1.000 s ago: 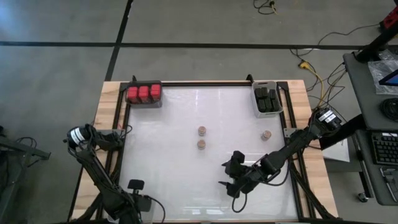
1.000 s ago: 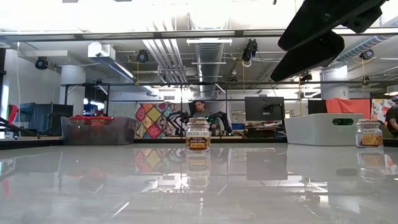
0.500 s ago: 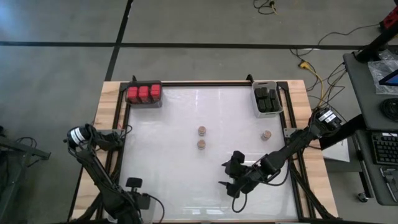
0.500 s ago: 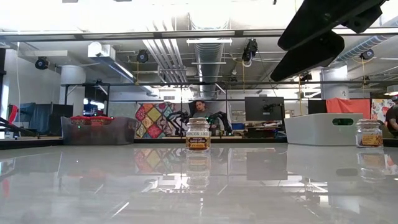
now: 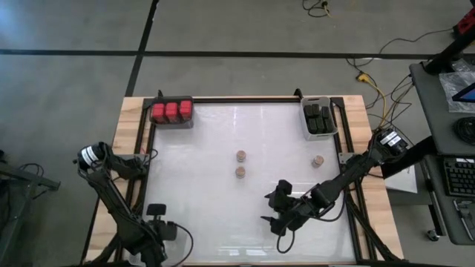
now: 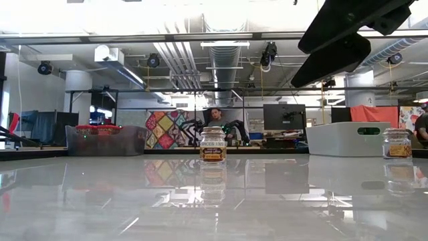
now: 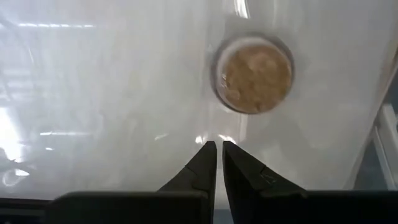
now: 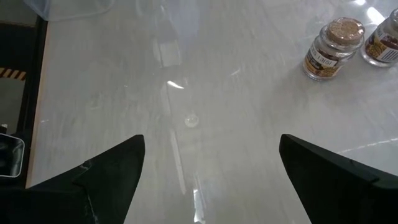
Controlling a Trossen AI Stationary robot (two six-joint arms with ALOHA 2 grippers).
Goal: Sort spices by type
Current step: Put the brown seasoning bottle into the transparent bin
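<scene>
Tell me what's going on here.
Two arms are sorting spices. The red ones fill the left bin and the black ones the right bin. Four jars stand loose on the table. The right gripper hovers open and empty near them. The left gripper is shut and moving.

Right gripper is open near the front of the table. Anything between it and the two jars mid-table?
Nothing: in the high view, only bare white table separates the open right gripper from the nearer jar. The right wrist view shows the same bare stretch.
</scene>
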